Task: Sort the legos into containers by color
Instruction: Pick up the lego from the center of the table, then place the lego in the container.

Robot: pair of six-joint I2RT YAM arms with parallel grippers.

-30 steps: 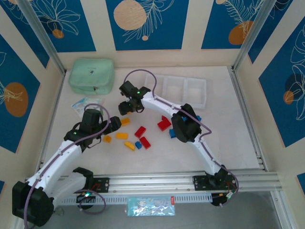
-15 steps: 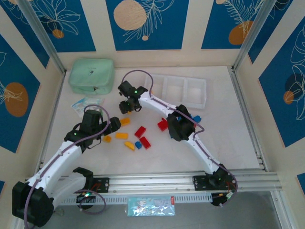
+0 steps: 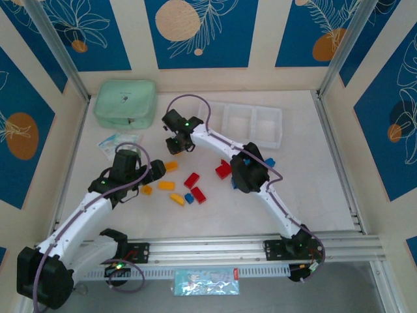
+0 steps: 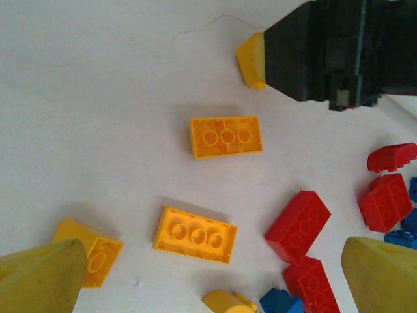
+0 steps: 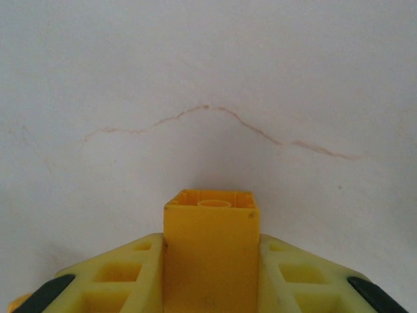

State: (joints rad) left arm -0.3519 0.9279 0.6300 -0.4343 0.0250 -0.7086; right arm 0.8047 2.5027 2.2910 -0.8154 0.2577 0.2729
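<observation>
Right gripper [image 3: 174,147] clamped on a glossy yellow brick [image 5: 210,241], its long axis along the fingers [image 5: 117,277], hollow end toward the cracked white table [image 5: 208,78], near the three-compartment tray [image 3: 281,127], left gripper [image 4: 212,277] spread wide over loose yellow bricks [image 4: 195,235] lying hollow side up.

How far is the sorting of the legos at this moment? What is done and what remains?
Done: nothing visible yet; the compartments of the white tray that show look empty. In hand: the right pincer is shut on one yellow brick. The left pincer is open, holding nothing. Left: yellow bricks, red bricks and blue bricks lie on the table.
</observation>
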